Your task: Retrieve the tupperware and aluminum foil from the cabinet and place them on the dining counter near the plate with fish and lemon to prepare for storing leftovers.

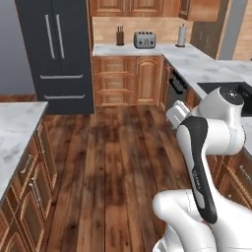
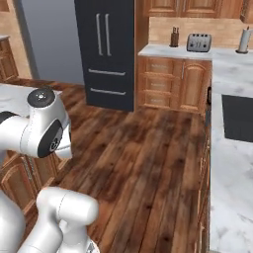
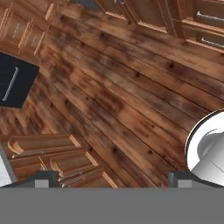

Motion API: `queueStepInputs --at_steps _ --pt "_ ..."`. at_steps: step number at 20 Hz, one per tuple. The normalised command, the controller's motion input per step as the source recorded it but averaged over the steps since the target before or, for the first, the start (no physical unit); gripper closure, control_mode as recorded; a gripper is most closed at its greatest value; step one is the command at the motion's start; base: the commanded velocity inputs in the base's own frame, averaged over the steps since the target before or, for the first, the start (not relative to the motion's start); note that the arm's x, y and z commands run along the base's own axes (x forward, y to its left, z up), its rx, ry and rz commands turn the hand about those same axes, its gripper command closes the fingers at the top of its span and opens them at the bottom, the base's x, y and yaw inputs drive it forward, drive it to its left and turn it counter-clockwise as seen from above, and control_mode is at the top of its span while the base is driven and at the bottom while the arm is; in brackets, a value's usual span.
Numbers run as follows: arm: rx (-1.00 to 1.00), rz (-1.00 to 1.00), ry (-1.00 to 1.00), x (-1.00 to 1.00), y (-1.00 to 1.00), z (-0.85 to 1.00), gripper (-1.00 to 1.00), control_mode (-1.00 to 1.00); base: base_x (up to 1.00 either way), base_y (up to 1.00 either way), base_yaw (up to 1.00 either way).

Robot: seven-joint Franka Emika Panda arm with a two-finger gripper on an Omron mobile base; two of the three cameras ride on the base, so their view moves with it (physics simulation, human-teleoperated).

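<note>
Two items, the plastic tub and the foil box, are to come from a wall cabinet [image 1: 129, 7]. A row of these brown cabinets hangs above the far counter [image 1: 147, 50], and I cannot tell which one stores the items.

The gripper [image 3: 113, 180] points down at the wooden floor [image 1: 113, 162]. Its fingertips [image 3: 46, 179] are spread wide with nothing between them. The arm [image 1: 202, 162] is folded close over the base.

Hazards:
- The aisle is bounded by low cupboards [image 1: 29, 187] on the left and a marble worktop [image 2: 232, 163] on the right. A drifting base, or an arm unfolded early, could strike either.
- Choosing the wrong cabinet door would waste the approach.
- With the hand camera aimed at the floor, it gives no guidance toward the shelf.

View differences: the left base view shows a marble top [image 1: 17, 128] at the left edge. The right base view shows more of the dark cooktop [image 2: 239, 116]. The hand view adds the cupboard drawers [image 3: 57, 159] close below.
</note>
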Motion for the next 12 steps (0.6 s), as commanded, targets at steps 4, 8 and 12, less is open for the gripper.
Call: queueStepInputs --at_steps 4,8,12 --pt "0.00 0.00 0.00 0.00 0.00 0.00 -1.00 1.00 1.00 0.62 -0.21" --pt "0.00 0.00 0.00 0.00 0.00 0.00 -1.00 1.00 1.00 0.08 -0.07" --pt "0.00 0.00 0.00 0.00 0.00 0.00 -1.00 1.00 1.00 0.00 0.00"
